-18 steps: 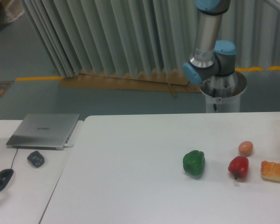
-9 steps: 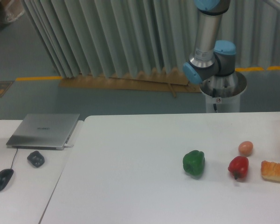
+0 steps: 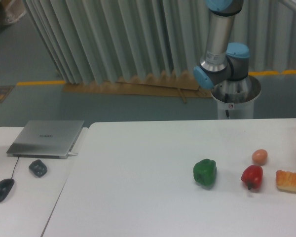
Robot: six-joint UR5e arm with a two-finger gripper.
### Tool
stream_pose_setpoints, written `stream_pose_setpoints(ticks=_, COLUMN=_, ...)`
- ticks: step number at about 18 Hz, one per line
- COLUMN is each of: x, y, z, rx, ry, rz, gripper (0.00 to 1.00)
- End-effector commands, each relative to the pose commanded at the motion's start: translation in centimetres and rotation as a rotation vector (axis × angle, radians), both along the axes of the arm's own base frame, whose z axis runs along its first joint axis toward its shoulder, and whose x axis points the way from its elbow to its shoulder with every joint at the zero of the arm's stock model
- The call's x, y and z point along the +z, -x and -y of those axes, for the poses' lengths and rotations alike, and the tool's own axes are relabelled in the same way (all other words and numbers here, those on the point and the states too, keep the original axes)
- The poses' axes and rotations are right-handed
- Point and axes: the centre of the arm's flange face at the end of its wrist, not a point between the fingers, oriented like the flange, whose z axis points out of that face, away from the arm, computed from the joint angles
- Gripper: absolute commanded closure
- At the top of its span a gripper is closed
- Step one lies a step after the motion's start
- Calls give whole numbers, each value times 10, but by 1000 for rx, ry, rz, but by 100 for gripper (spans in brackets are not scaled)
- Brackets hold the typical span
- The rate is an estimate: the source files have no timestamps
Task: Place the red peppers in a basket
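One small glossy red pepper (image 3: 251,177) with a short dark stem sits on the white table (image 3: 138,187) at the right. Only the arm's base and lower links (image 3: 222,54) show, behind the table's far edge. The gripper is out of view. No basket shows in this view.
A green bell pepper (image 3: 204,173) lies left of the red one. A pale orange egg-like ball (image 3: 259,156) sits just behind it, and a piece of bread (image 3: 291,180) lies at the right edge. On the left desk are a closed laptop (image 3: 47,138), a dark mouse (image 3: 3,189) and a small dark object (image 3: 38,168).
A hand that touched the mouse at the left edge a second ago has gone. The arm and the vegetables have not moved.
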Motion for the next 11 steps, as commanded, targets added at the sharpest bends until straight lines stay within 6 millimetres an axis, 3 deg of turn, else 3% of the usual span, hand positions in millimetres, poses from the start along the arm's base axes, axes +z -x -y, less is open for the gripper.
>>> stream_pose_setpoints(ticks=11, x=4, y=-1, z=0, rx=17, ry=-3, rz=-5, gripper=0)
